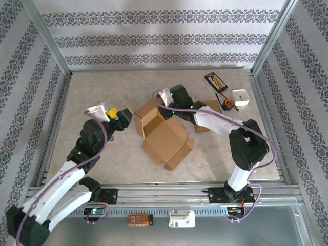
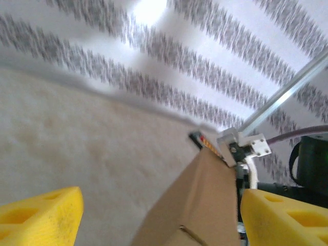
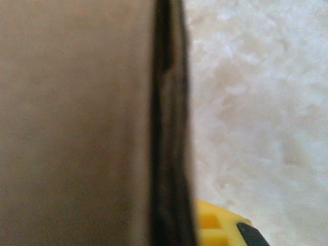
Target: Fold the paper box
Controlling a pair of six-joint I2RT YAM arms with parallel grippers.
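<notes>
A beige, stone-patterned table sits between wallpapered walls. Mid-frame in the top view lies the half-formed paper box, its flaps splayed toward the lower right. The left gripper hovers just beside the box's left wall, its yellow fingers spread. Farther back, the right gripper is pinched on the box's upper rim.
</notes>
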